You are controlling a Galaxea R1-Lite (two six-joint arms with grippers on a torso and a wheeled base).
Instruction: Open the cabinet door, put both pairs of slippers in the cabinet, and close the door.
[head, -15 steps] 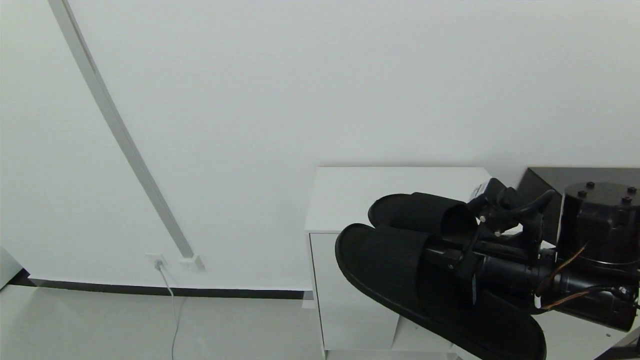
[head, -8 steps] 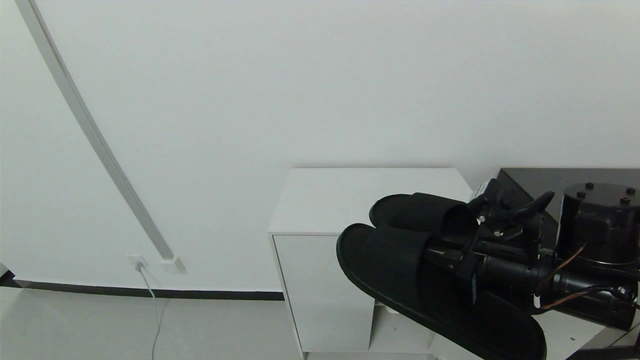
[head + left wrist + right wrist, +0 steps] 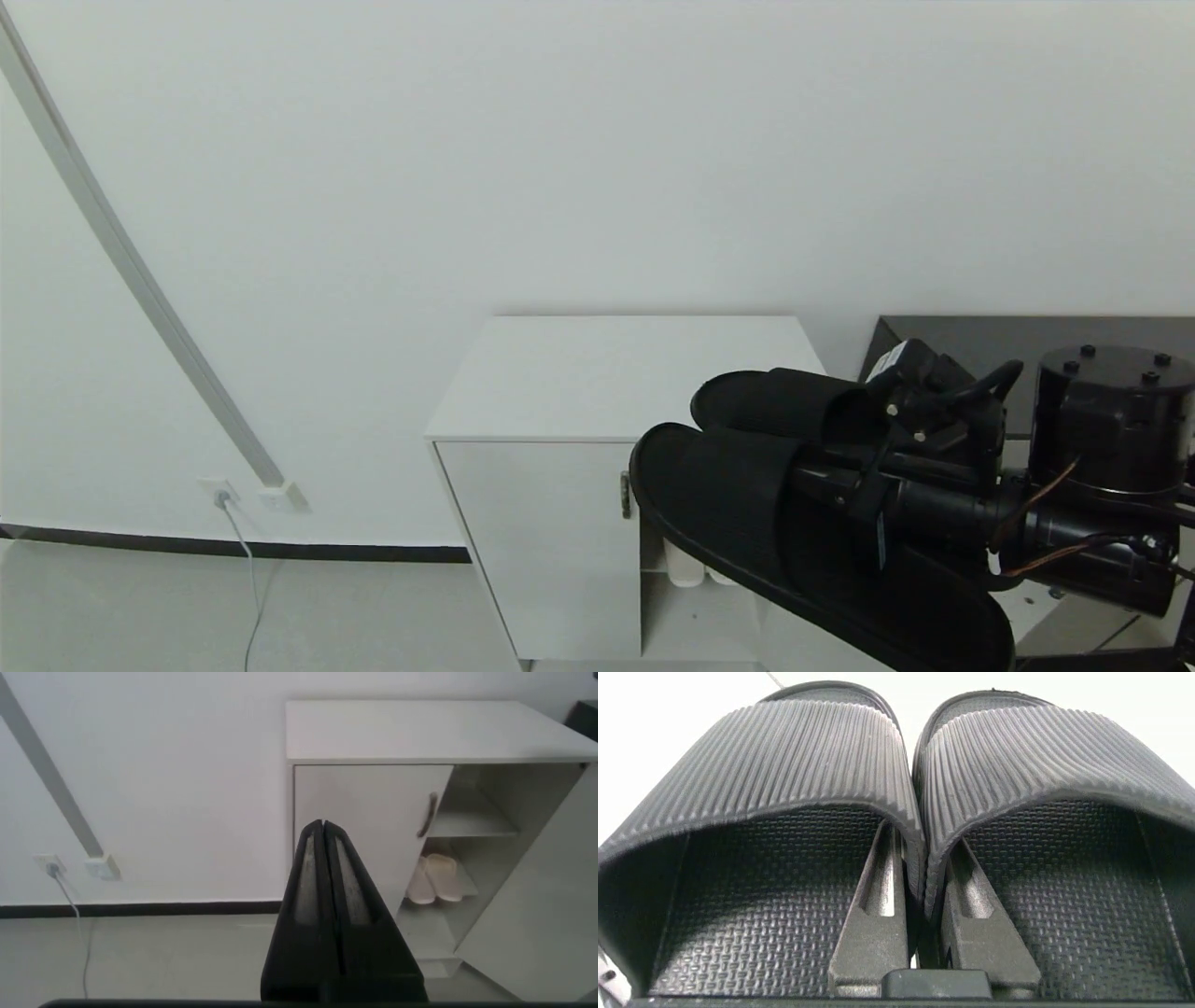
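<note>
Black and ribbed, gripped by the right hand (image 3: 923,845): a pair of black slippers (image 3: 785,775), side by side, toes pointing away from the wrist. One of the fingers (image 3: 876,917) inside each slipper, under the strap, with the two inner side walls pinched together between them. Closed down hard onto those walls, only their thickness left in the gap. Held up in the air and tilted, the nearer slipper lower than the farther one.

Beyond and below the toes of that pair, a white cabinet (image 3: 607,373) against a white wall (image 3: 597,140). Left door (image 3: 541,532) shut, with a small dark handle (image 3: 625,495) at its inner edge, seen from the head just beside the toe of the lower slipper. Right door (image 3: 551,905) swung open, baring the shelves (image 3: 472,826). On a lower shelf inside, ahead of the left hand (image 3: 323,833) and off to the open side, a pair of pale slippers (image 3: 439,877), touching each other.

Left hand shut tight on nothing, fingers pressed flat together, aimed at the shut door from well apart.

Farther out to the other side of the left hand, on the wall: a grey cable duct (image 3: 47,765) slanting down to a socket (image 3: 49,864), with a cord (image 3: 79,933) trailing to the floor (image 3: 168,961). Behind the right hand, beside the cabinet, a dark flat surface (image 3: 1027,331).
</note>
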